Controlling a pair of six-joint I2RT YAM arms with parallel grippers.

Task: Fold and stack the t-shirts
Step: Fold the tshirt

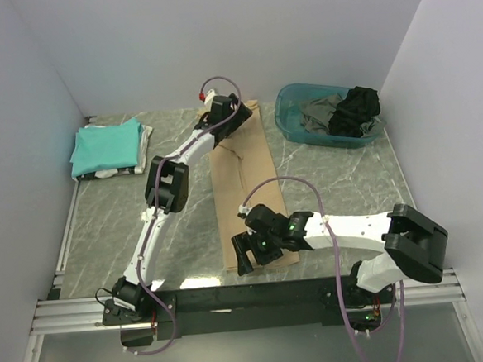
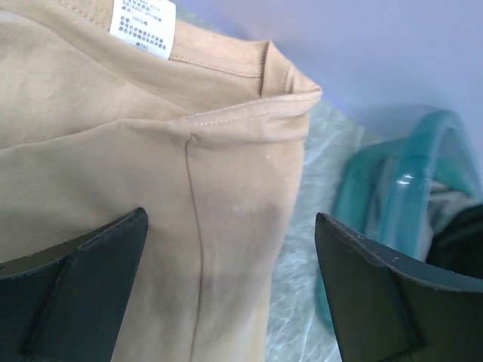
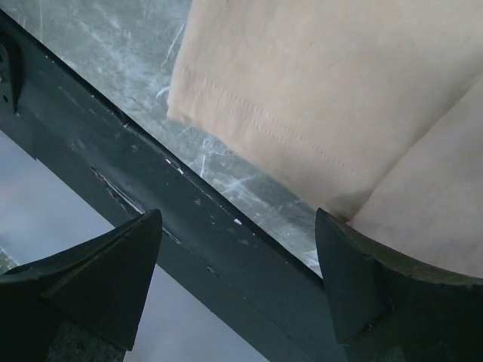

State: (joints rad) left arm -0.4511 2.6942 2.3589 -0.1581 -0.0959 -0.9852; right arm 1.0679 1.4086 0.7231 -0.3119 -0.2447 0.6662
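From above, the tan shirt (image 1: 244,189) lies long on the tabletop (image 1: 350,190), a hand at each end, likely to fold it. The left hand (image 2: 230,220) is wide open over its neck end. The right hand (image 3: 238,219) is wide open at its bottom edge.

- Tan t-shirt (image 2: 98,173): soft matt cloth with stitched seams.
- Table (image 3: 98,45): smooth, marble-patterned, finely scratched, slightly glossy.
- Teal basin (image 2: 361,188): translucent, glossy, probably plastic.

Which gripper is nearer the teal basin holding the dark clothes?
Left. The left gripper hovers open over the collar end of the tan t-shirt, a short gap from the teal basin. The right gripper is open at the shirt's near hem, by the front rail.
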